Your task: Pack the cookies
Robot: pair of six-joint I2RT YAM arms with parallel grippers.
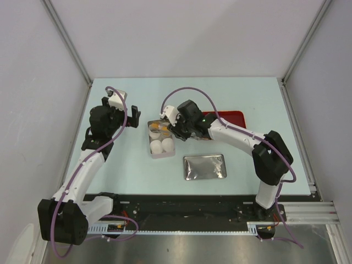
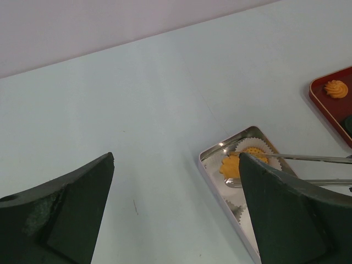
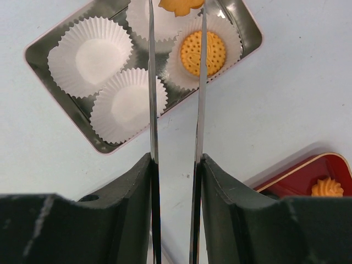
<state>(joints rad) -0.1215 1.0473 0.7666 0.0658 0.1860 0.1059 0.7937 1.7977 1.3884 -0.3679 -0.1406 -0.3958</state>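
Your right gripper (image 3: 175, 162) pinches tongs (image 3: 150, 82) above the tin (image 3: 36, 52); your left gripper (image 2: 176, 165) gapes wide beside it. Loosen unevenly and the flower cookie (image 3: 180, 4) may miss its cup (image 3: 137, 22).

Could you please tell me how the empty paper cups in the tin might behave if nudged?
Probably light: the empty paper cups look thin and pleated, so they'd likely slide or crumple. The tin, with raised walls, should contain them.
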